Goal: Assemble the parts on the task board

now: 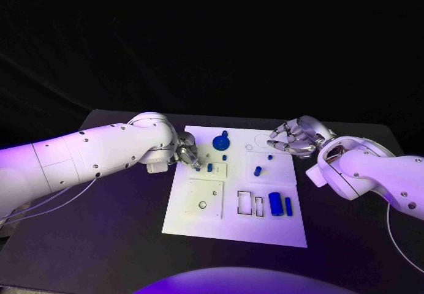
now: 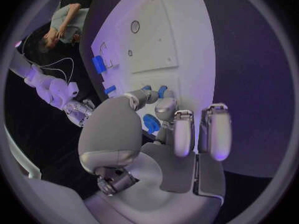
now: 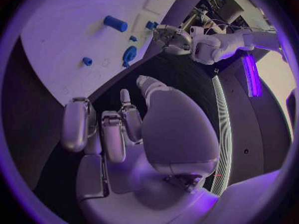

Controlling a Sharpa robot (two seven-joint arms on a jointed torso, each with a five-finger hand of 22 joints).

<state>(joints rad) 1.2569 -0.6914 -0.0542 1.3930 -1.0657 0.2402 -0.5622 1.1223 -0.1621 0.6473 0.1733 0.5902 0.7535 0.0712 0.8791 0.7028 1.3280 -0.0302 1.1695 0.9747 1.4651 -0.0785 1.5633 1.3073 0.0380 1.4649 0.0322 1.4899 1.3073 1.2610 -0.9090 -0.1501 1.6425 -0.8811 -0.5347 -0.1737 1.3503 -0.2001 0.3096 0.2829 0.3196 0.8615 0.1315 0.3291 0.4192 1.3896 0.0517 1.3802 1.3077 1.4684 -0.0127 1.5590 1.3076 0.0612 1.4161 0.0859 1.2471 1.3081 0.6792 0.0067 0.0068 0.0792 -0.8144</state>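
The left robot hand (image 1: 186, 153), a silver many-fingered hand on a glossy white arm, sits at the left edge of the flat white rectangular task board (image 1: 231, 229), fingers bent down over a small blue peg-like part (image 1: 210, 167) by a shallow outlined recess; in the left wrist view its fingertips (image 2: 163, 92) are close by small blue pieces, but whether any is pinched or touched I cannot tell. The step in hand looks like picking or seating a small part on the board's left side, and the next move probably calls for a fine pinch and a straight, upright descent into a matching slot. Toward the board's far edge stands a round blue disc-shaped part with a knob (image 1: 221, 143), smooth, moulded plastic by its look. Nearer the board's middle a short blue peg (image 1: 257, 171) stands free, and near the board's right side a larger blue cylinder (image 1: 276, 204) and a slim blue bar (image 1: 289, 206) lie beside thin rectangular outlines. The right robot hand (image 1: 295, 138) hovers off the board's far right corner above the matte black table (image 1: 115, 245), fingers curled inward on nothing.
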